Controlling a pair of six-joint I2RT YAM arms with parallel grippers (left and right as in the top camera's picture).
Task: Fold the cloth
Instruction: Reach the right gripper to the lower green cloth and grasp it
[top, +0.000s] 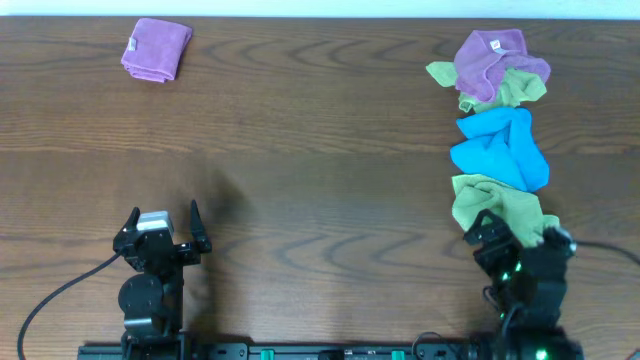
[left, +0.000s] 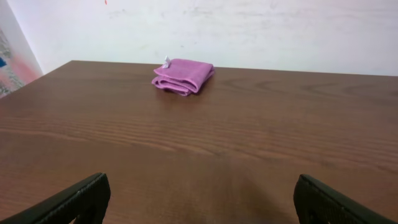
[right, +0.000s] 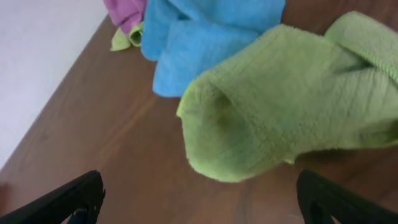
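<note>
A row of crumpled cloths lies at the table's right side: a purple one (top: 490, 58) over a green one (top: 518, 90), a blue one (top: 500, 148), and a green one (top: 492, 203) nearest me. My right gripper (top: 508, 236) is open and empty, just in front of that near green cloth (right: 292, 99); the blue cloth (right: 199, 28) lies beyond it. A folded purple cloth (top: 156, 49) sits at the far left, also in the left wrist view (left: 184, 76). My left gripper (top: 162, 228) is open and empty at the near left (left: 200, 199).
The brown wooden table (top: 300, 150) has a white wall behind it. A black cable (top: 50, 300) runs from the left gripper's wrist.
</note>
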